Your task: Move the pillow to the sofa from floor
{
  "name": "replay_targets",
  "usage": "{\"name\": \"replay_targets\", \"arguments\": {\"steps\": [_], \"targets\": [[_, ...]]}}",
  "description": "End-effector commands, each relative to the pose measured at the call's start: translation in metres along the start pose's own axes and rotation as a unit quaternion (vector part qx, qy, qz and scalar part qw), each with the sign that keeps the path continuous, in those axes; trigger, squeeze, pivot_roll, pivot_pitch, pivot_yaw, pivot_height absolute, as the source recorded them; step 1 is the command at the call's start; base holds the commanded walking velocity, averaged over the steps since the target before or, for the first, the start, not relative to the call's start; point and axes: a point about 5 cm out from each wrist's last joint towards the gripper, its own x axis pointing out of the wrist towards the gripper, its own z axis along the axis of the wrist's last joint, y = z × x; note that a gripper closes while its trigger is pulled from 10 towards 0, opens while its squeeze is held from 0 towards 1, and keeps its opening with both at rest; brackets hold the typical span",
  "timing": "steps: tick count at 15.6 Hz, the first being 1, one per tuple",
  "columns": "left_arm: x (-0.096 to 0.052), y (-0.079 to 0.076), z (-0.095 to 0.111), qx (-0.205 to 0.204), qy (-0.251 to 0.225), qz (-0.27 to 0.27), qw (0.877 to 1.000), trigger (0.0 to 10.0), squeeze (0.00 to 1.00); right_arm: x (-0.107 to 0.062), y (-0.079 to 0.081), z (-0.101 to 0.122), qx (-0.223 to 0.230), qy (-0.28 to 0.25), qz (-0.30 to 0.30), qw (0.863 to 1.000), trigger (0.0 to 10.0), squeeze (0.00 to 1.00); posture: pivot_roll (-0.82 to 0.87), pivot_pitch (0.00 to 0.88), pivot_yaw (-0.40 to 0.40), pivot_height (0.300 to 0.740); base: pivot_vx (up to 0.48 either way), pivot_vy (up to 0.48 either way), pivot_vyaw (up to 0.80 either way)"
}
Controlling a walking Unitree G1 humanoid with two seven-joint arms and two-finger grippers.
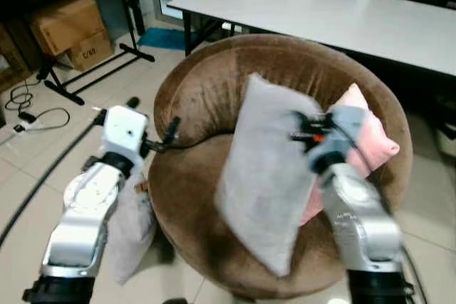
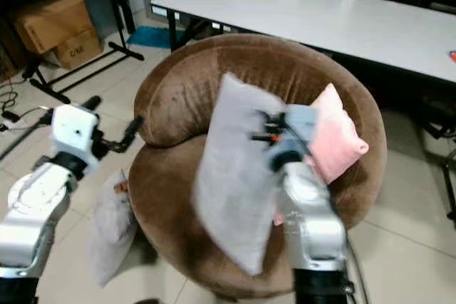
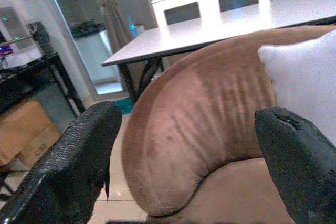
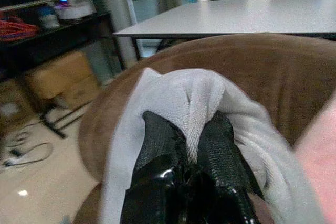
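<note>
Our right claw (image 4: 191, 153) pinches a fold of the grey pillow (image 1: 267, 176), held above the sofa (image 1: 206, 90) seat, left of a pink pillow (image 1: 370, 140). Our left claw (image 3: 184, 150) is spread wide at the sofa's left.
</note>
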Motion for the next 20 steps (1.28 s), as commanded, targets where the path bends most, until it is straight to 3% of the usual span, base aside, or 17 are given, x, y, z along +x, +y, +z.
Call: {"name": "replay_targets", "arguments": {"steps": [1,4,6,7,9,11,13,15,18,20], "targets": [[0.002,-0.006,0.002,0.001,-0.003,-0.01,1.0,10.0,0.0,-0.002,-0.009,0.015,-0.006,-0.033,-0.013,0.999,10.0,0.0,-0.04,0.0,-0.03,0.74,0.247,0.0,0.0],[0.001,-0.006,0.002,0.009,-0.001,-0.018,1.0,10.0,0.0,0.002,-0.003,0.018,-0.003,-0.026,0.013,1.0,10.0,0.0,-0.04,0.0,-0.035,0.74,0.082,0.0,0.0],[-0.003,-0.009,-0.001,0.016,0.009,-0.055,0.998,10.0,0.0,0.007,0.004,0.02,-0.003,-0.013,0.028,1.0,10.0,0.0,-0.04,0.0,-0.037,0.74,0.0,0.0,0.0],[-0.009,-0.011,-0.005,0.023,0.024,-0.102,0.994,10.0,0.0,0.016,0.015,0.021,0.006,0.012,0.05,0.999,10.0,0.0,-0.04,0.0,-0.037,0.74,0.0,0.0,0.0],[-0.01,-0.009,-0.006,0.03,0.033,-0.127,0.991,10.0,0.0,0.022,0.025,0.023,0.02,0.027,0.07,0.997,10.0,0.0,-0.02,0.0,-0.033,0.74,0.0,0.0,0.0],[-0.01,-0.006,-0.007,0.047,0.04,-0.154,0.986,10.0,0.0,0.03,0.043,0.023,0.077,0.061,0.123,0.987,10.0,0.0,-0.02,0.0,-0.028,0.74,0.0,0.0,0.0],[-0.011,-0.008,-0.008,0.051,0.05,-0.193,0.979,10.0,0.0,0.046,0.053,0.031,0.193,0.055,0.118,0.972,10.0,0.0,-0.02,0.0,-0.026,0.74,0.0,0.0,0.0],[-0.012,-0.008,-0.009,0.055,0.058,-0.208,0.975,10.0,0.0,0.064,0.032,0.026,0.29,0.047,0.032,0.955,10.0,0.0,-0.02,0.0,-0.024,0.74,0.0,0.0,0.0],[-0.013,-0.009,-0.01,0.047,0.063,-0.223,0.972,10.0,0.0,0.072,-0.017,-0.006,0.333,0.049,-0.086,0.938,10.0,0.0,-0.02,0.0,-0.024,0.74,0.0,0.0,0.0],[-0.016,-0.01,-0.012,0.043,0.068,-0.232,0.969,10.0,0.0,0.065,-0.056,-0.027,0.377,0.029,-0.163,0.911,10.0,0.0,-0.01,0.0,-0.027,0.74,0.0,0.0,0.0]]}}
